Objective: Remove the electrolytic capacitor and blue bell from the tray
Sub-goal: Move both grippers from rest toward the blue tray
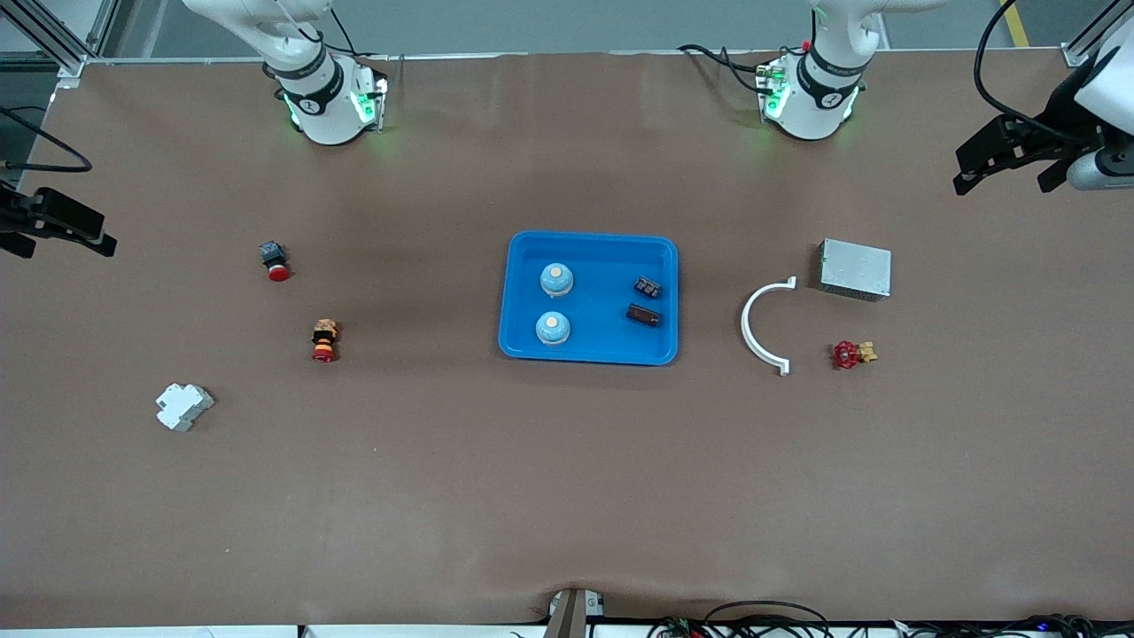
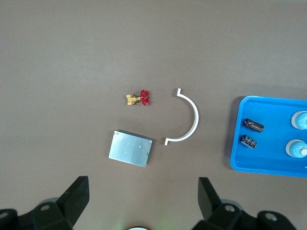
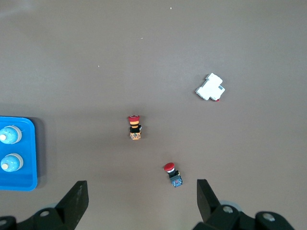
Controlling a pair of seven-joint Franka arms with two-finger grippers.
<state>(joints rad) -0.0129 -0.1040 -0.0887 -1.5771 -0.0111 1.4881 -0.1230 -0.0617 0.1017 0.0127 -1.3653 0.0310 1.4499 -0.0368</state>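
1. Brown paper covers the table (image 1: 567, 496) in the front view. A blue tray (image 1: 588, 239) sits mid-table w/ two blue bells (image 1: 556, 279) and two dark capacitors (image 1: 644, 315) inside. The bells are at the tray's end toward the right arm, one nearer the front camera than the other; the capacitors are at the end toward the left arm, also one nearer than the other.
2. Same view, toward the left arm's end: a white curved bracket (image 1: 755, 328), a grey metal box (image 1: 855, 268) and a red-handled brass valve (image 1: 852, 354). Toward the right arm's end: a red push button (image 1: 275, 260), a red and yellow switch (image 1: 324, 340) and a white plastic block (image 1: 183, 407).
3. Same view: left gripper (image 1: 1010, 173) hangs over the table's edge at its own end, fingers spread, nothing held. Right gripper (image 1: 66, 232) hangs over the other end, holding nothing.
4. Left wrist view: black fingertips (image 2: 76, 196) stand wide apart, empty. Below them lie the box, valve, bracket and part of the tray w/ both capacitors and both bells.
5. Right wrist view: fingertips (image 3: 76, 199) spread wide, empty. Below are the button, switch, white block and a tray corner w/ the two bells.
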